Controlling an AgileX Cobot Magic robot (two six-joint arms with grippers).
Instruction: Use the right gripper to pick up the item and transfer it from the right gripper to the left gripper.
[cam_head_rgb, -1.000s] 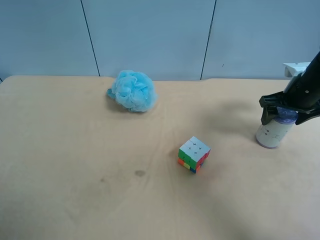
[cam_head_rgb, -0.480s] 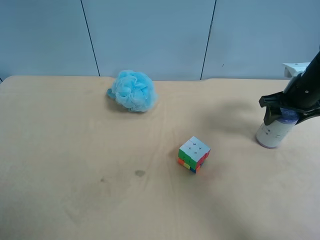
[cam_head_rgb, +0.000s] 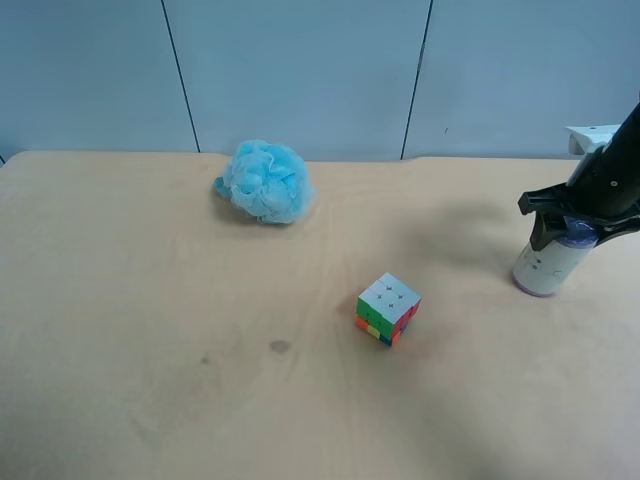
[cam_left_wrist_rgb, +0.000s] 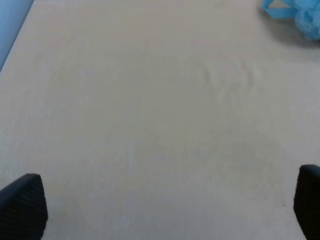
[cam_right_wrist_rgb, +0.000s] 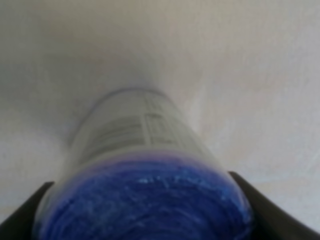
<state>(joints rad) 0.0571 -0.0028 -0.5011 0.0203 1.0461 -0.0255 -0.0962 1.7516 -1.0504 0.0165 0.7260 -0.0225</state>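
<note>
The item (cam_head_rgb: 548, 268), a small off-white can with a purple-blue lid, stands upright on the table near the exterior high view's right edge. My right gripper (cam_head_rgb: 575, 232) comes down from that side and is shut on the can's top, around the lid. In the right wrist view the can (cam_right_wrist_rgb: 140, 150) fills the space between the two black fingers (cam_right_wrist_rgb: 265, 212), which press on its blue rim. My left gripper (cam_left_wrist_rgb: 165, 205) is out of the exterior high view. Its wrist view shows it open over bare table, with nothing between its fingertips.
A multicoloured cube (cam_head_rgb: 388, 308) sits near the middle of the wooden table (cam_head_rgb: 150, 330). A fluffy light-blue puff (cam_head_rgb: 265, 180) lies toward the back and shows in a corner of the left wrist view (cam_left_wrist_rgb: 295, 12). A blue panelled wall (cam_head_rgb: 300, 70) stands behind the table.
The right gripper's jaws have closed in on the can's lid. The can still stands in the same spot on the table, and nothing else has moved.
</note>
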